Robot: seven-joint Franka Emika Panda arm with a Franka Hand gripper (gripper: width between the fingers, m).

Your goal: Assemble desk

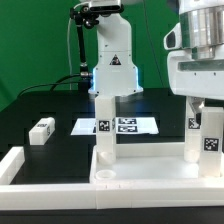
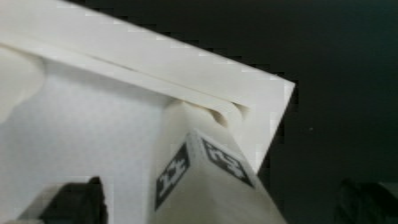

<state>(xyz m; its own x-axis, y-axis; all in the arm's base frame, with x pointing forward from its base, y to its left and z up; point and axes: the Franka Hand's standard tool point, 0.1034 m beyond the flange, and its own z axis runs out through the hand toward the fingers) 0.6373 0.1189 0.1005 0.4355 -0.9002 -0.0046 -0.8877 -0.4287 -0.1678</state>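
Desk panel white, plain. Upright leg blocks white, black-and-white square tags on faces; same tags seen on leg in wrist view. Loose leg block white, dark tag on end. Marker board white, black square tags. Tabletop black. Border rail white. Backdrop green. Arm white, white joints.

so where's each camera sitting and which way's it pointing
Exterior view: low at the table's edge, facing across the tabletop panel and its three upright legs toward the marker board; the arm's base stands behind, the gripper at the exterior view's right.
Wrist view: on the wrist, looking close down at the panel's corner and a tagged leg; dark finger tips show.
Shared: panel and a tagged leg.
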